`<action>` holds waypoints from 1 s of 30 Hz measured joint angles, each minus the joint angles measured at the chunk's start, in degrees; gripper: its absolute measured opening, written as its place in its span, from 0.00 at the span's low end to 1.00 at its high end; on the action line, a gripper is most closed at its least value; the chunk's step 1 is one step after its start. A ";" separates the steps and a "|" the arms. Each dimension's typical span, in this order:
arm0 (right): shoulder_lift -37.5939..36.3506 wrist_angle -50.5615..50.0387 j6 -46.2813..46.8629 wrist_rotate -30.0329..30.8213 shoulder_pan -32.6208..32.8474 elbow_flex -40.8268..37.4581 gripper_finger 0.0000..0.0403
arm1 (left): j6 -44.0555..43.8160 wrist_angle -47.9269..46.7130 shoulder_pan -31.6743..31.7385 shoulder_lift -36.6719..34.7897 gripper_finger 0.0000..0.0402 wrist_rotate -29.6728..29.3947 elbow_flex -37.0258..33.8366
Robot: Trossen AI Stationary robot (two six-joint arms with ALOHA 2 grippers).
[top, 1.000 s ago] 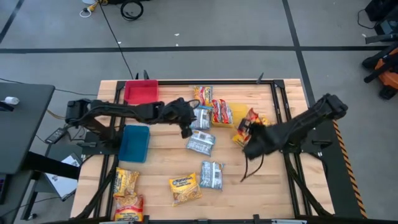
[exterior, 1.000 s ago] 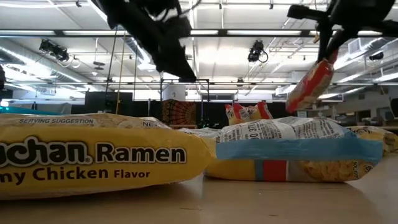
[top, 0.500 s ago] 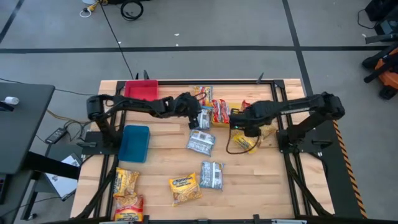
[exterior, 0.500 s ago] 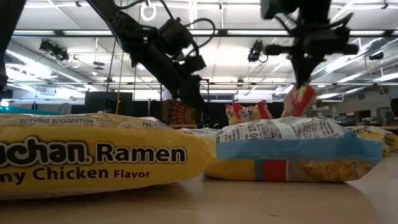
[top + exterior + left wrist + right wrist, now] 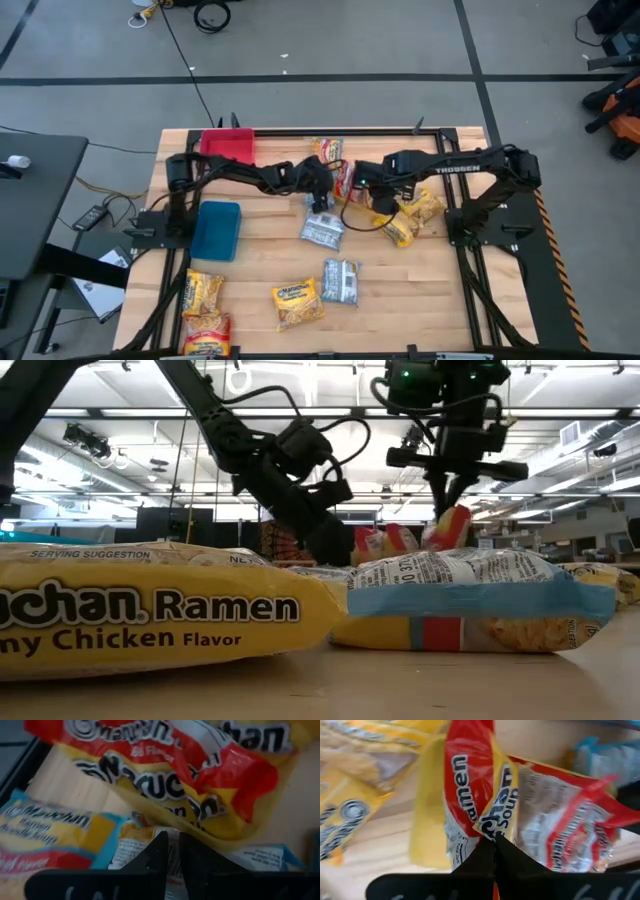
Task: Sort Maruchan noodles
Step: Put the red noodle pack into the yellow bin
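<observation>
Maruchan noodles (image 5: 323,229): flat crinkly packets in yellow, silver-blue and red.

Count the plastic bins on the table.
2. A red rectangular plastic bin sits at the far left corner of the wooden table; a blue rectangular plastic bin lies nearer, along the left side. No other bin shows in any view.
</observation>
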 joint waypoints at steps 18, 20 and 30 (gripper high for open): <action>-0.01 4.84 10.02 -7.98 -9.58 -1.30 0.01 | 2.85 -2.58 -3.11 1.34 0.13 0.55 3.61; -0.07 5.41 9.49 -7.93 -10.29 -2.61 0.01 | 2.74 -4.10 -3.11 1.19 0.13 0.52 3.61; -0.07 9.06 8.85 -7.46 -11.70 -4.20 0.02 | 4.80 -4.51 -2.98 0.86 0.13 -2.74 3.63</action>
